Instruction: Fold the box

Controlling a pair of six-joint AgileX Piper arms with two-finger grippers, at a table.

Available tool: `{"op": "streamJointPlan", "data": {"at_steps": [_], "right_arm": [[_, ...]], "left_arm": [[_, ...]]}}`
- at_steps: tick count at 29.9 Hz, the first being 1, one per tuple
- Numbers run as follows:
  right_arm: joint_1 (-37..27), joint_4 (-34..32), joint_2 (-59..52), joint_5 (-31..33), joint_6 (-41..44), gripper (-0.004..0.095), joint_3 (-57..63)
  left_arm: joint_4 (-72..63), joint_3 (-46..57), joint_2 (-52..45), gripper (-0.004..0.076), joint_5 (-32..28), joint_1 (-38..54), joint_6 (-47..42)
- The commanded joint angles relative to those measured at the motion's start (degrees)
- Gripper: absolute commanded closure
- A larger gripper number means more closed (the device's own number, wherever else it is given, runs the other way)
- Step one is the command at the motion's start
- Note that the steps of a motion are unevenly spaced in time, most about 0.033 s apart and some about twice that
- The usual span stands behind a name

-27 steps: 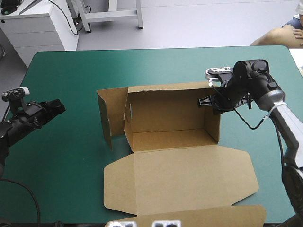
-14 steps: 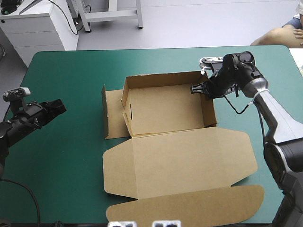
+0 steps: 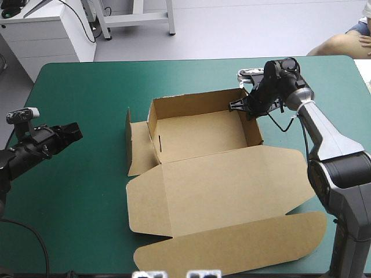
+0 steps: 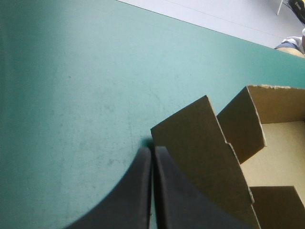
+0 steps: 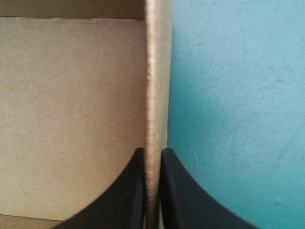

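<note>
Since earlier: box (image 3: 200,130) slid toward frame top, carried by right gripper (image 3: 239,106); left gripper (image 3: 74,132) unmoved.

High view: box mid-frame, open tray, empty. Lid (image 3: 220,191) flat toward bottom edge. Loose flap (image 3: 136,142) at tray's left. Left gripper far left, well apart from box, over teal-green cover (image 3: 87,202).

Left wrist view: fingers closed together, holding nothing; flap just ahead.

Right wrist view: fingers pinch tray's wall (image 5: 157,71), all but closed.
</note>
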Motion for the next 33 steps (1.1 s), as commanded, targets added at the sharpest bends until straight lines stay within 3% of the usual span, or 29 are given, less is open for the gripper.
{"op": "streamJointPlan", "data": {"at_steps": [1,6,10,16,23,29,33], "right_arm": [[-0.19,1.51,-2.58,2.29,-1.08,0.0723,-3.86],[-0.76,1.72,-2.43,2.29,0.67,0.0415,-6.89],[-0.88,2.63,-3.12,2.38,2.38,0.0259,-7.46],[-0.25,4.96,-7.27,2.51,2.38,0.0251,-6.17],[-0.12,2.03,-13.42,2.41,1.95,0.0251,6.09],[-0.12,1.13,-10.99,2.31,0.24,0.0251,10.66],[-0.12,2.85,-8.62,1.77,-0.28,0.0251,10.66]], "left_arm": [[-3.05,-1.61,-1.09,0.0726,0.51,-0.13,0.29],[-2.94,-1.61,-1.09,0.0726,0.93,-0.13,1.61],[-2.94,-1.61,-1.09,0.0726,1.03,-0.13,1.65],[-2.94,-1.61,-1.09,0.0726,2.49,-0.13,1.65],[-3.16,-1.61,-1.09,0.0726,2.11,-0.13,1.65],[-3.61,-1.61,-1.09,0.0726,-2.21,-0.13,-1.17],[-3.14,-1.61,-1.09,0.0726,-1.86,-0.13,-1.74]]}}
